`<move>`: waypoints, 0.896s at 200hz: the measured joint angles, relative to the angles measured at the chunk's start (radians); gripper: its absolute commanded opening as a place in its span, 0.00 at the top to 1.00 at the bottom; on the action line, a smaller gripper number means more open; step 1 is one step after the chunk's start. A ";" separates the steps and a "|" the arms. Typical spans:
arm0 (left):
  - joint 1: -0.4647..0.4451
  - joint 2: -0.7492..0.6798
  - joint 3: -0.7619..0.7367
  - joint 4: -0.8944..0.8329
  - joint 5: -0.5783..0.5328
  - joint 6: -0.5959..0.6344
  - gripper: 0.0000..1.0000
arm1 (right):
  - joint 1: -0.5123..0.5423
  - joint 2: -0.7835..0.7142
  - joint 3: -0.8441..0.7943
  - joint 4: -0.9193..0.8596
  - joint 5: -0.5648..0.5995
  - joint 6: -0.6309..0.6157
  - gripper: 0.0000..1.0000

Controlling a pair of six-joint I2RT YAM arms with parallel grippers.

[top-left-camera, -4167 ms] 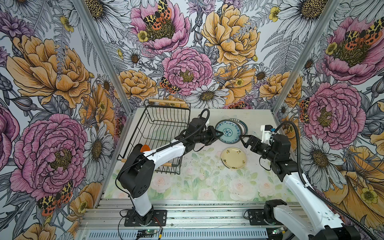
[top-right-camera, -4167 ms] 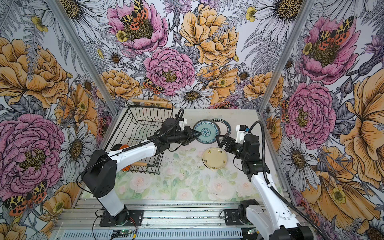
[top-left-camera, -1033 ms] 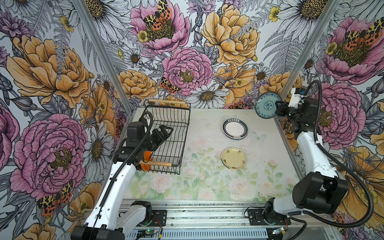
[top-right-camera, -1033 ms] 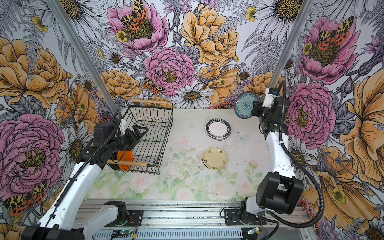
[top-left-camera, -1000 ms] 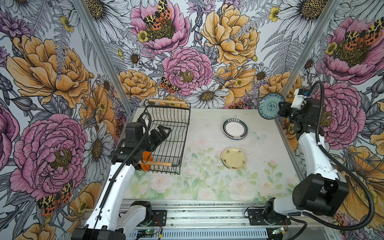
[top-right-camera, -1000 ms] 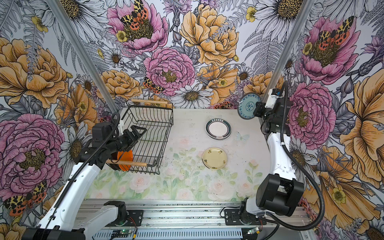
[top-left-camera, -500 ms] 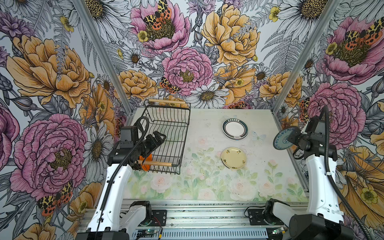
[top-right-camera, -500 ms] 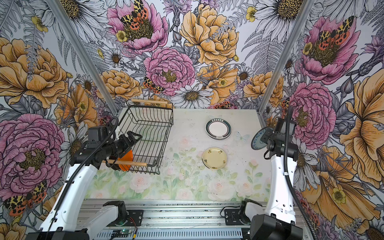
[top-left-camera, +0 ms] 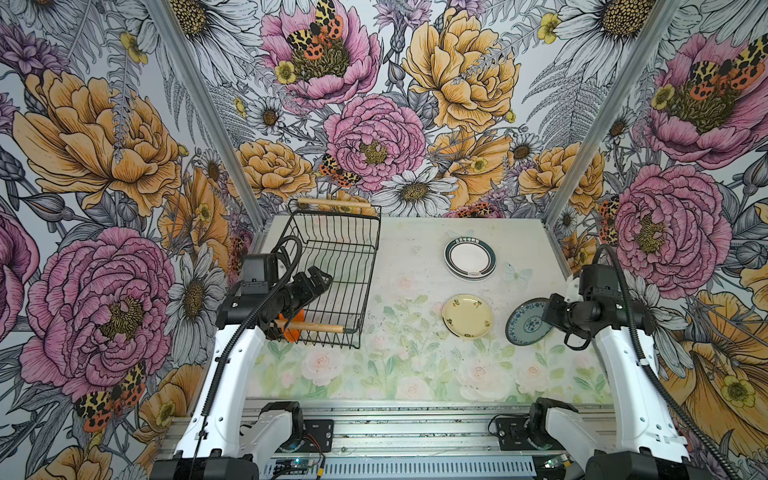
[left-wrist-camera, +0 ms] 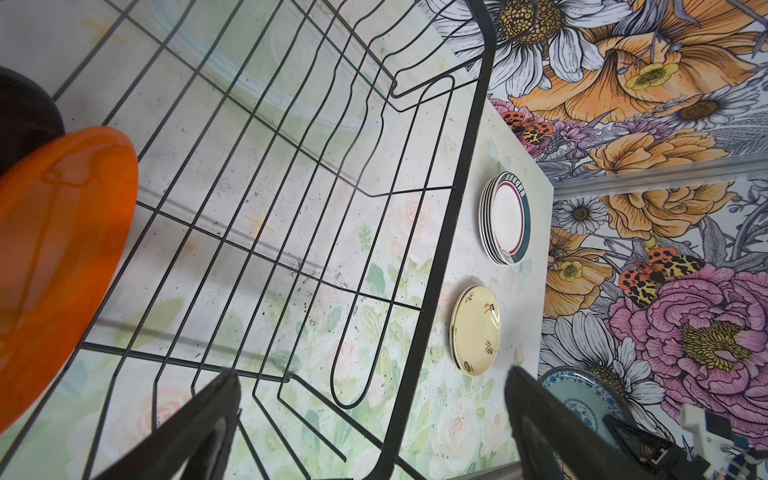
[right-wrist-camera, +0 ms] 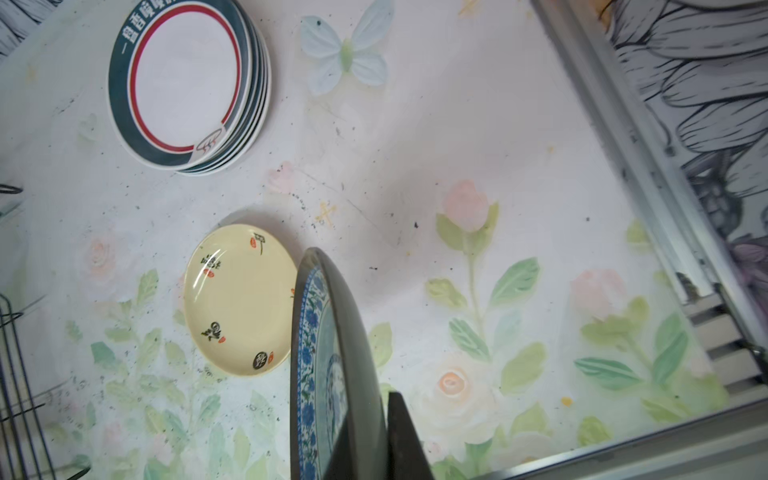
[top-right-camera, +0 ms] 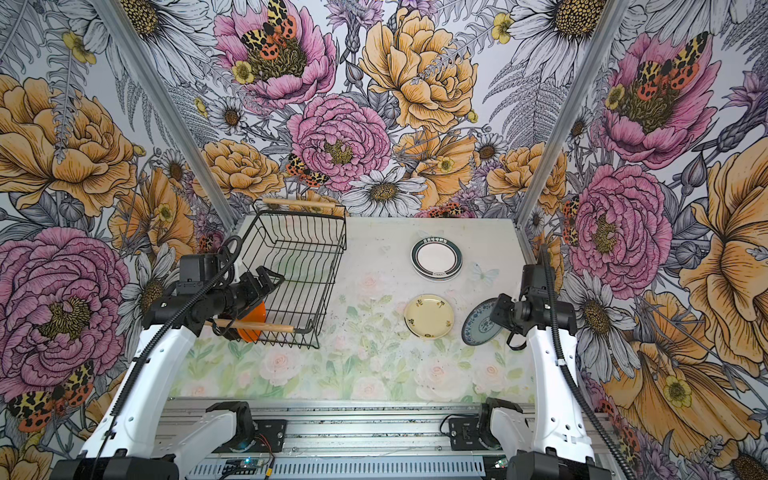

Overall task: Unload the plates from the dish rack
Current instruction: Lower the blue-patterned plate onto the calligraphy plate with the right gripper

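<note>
Bimanual unloading scene, read from left to right. The left claw (top-left-camera: pixel 318 278) hangs with its jaws spread wide and nothing between them, above the near left part of the dish rack (top-left-camera: pixel 376 266), a black wire basket standing on the left of the desk (top-left-camera: pixel 415 374). An orange plate (top-right-camera: pixel 253 320) stands on edge in the rack's near left corner, just beside that claw and behind the near wooden handle (top-left-camera: pixel 320 328). Toward the far right of the desk lies a stack of white plates (top-left-camera: pixel 470 259) with dark rims. Nearer the viewer, a cream plate (top-left-camera: pixel 467 316) lies flat. Just right of it, the right claw (top-left-camera: pixel 548 316) is pressed together on the rim of a teal plate (top-left-camera: pixel 528 326), held tilted on edge low over the desk; contact with the surface cannot be told.
</note>
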 measured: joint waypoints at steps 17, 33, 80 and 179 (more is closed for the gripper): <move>0.000 0.000 0.000 -0.001 -0.001 0.007 0.01 | 0.005 -0.014 -0.056 0.034 -0.115 0.026 1.00; 0.000 0.000 0.000 -0.001 -0.003 0.010 0.01 | 0.014 -0.013 -0.115 0.093 -0.219 0.058 1.00; 0.001 -0.002 0.000 0.003 -0.004 0.011 0.01 | 0.031 0.013 -0.244 0.298 -0.446 0.158 1.00; 0.039 -0.045 -0.003 0.100 0.032 -0.023 0.01 | 0.071 0.198 -0.378 0.666 -0.562 0.286 1.00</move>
